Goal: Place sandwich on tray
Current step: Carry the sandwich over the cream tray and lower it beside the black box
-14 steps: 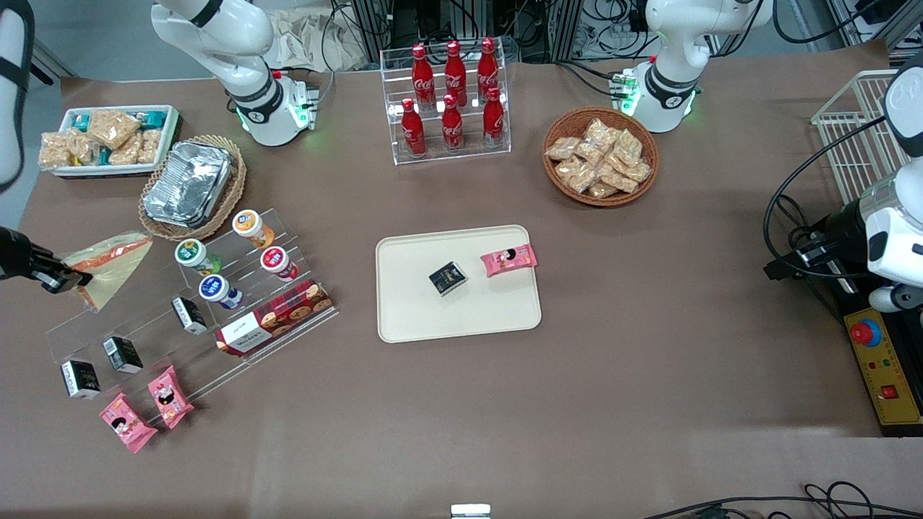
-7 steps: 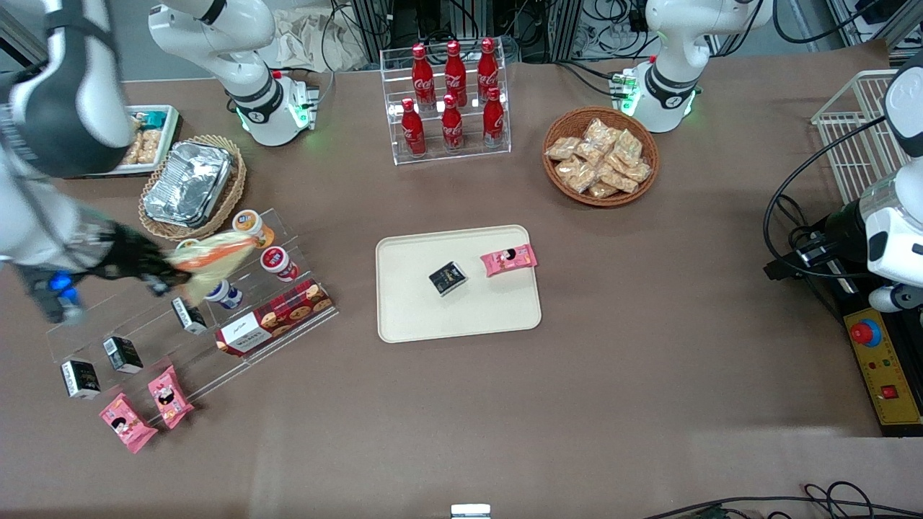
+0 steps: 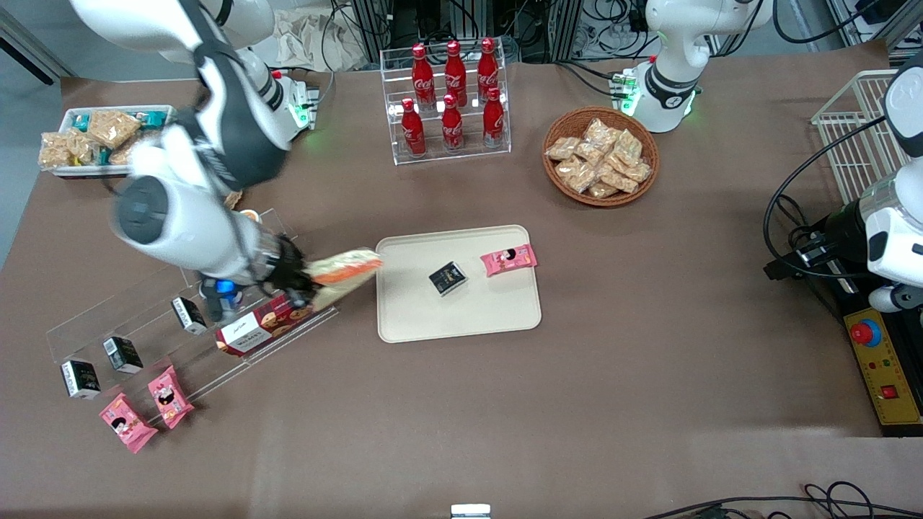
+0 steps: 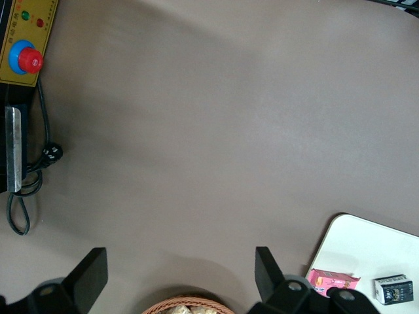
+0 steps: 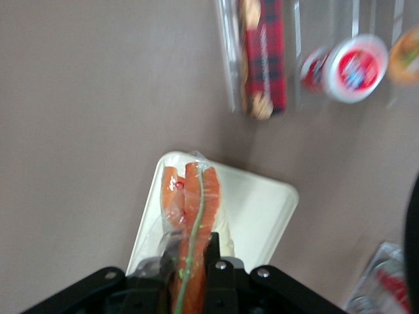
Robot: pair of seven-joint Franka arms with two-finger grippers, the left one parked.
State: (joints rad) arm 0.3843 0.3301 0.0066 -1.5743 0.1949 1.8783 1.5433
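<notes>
- the triangular sandwich (image 3: 345, 272) in clear plastic wrap, with orange and green filling, is clamped between the fingers of the black two-finger gripper (image 3: 301, 280) and held in the air.
- its tip is seen over the edge of the flat cream-beige rectangular tray (image 3: 461, 317) at the working arm's end.
- a small black box (image 3: 448, 278) and a pink snack packet (image 3: 509, 259) are lying on the tray.
- in the right wrist view, the sandwich (image 5: 192, 219) is gripped edge-on by the gripper (image 5: 190, 261) above the tray (image 5: 262, 209).

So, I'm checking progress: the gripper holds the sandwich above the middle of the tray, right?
Not quite. The gripper does hold the sandwich, but in the front view only its tip reaches the tray's edge nearest the working arm's end, not the middle.
</notes>
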